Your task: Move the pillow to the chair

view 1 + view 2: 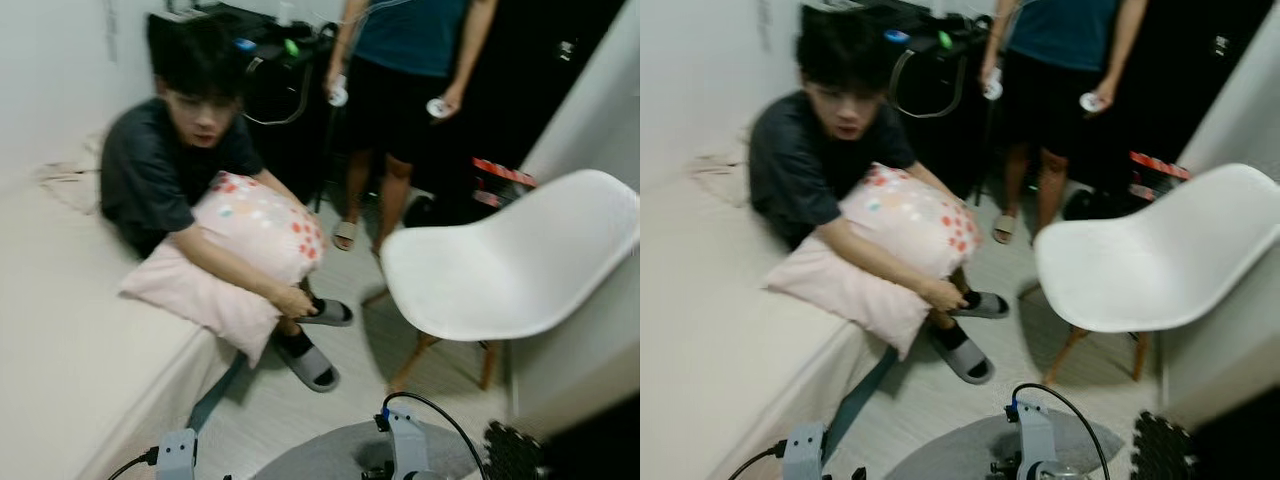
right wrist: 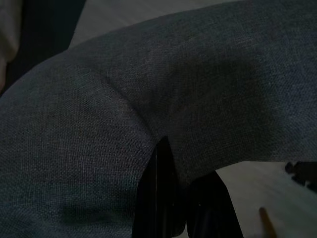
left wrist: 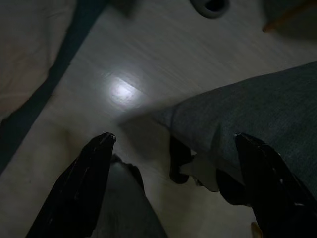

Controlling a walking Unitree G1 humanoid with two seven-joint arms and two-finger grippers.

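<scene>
Clearly the grey pillow is already picked up. From the left eye: another pillow (image 1: 250, 255), pink with coloured dots, at about nine o'clock of centre, lying on the bed (image 1: 70, 360) edge and hugged by a seated person (image 1: 170, 160), one hand (image 1: 293, 300) over its lower corner. Chair (image 1: 500, 270) at three o'clock, white seat bare, just beside the person's sandalled feet; a second person (image 1: 405, 70) standing at twelve. Both wrists low at six o'clock, well apart from the pink pillow. From the right eye: same layout, pillow not on the chair, both arms moving at the bottom edge. From the left wrist: left gripper (image 3: 178, 188) hanging over the pale floor (image 3: 114, 74) with fingers spread wide, holding nothing, the grey pillow (image 3: 257, 119) beside them. From the right wrist: right gripper (image 2: 181, 208) dark against grey fabric, fingers apparently close together, the grey pillow's fabric between them. Left to do, as judged: carry the grey pillow across, set it on the seat.
</scene>
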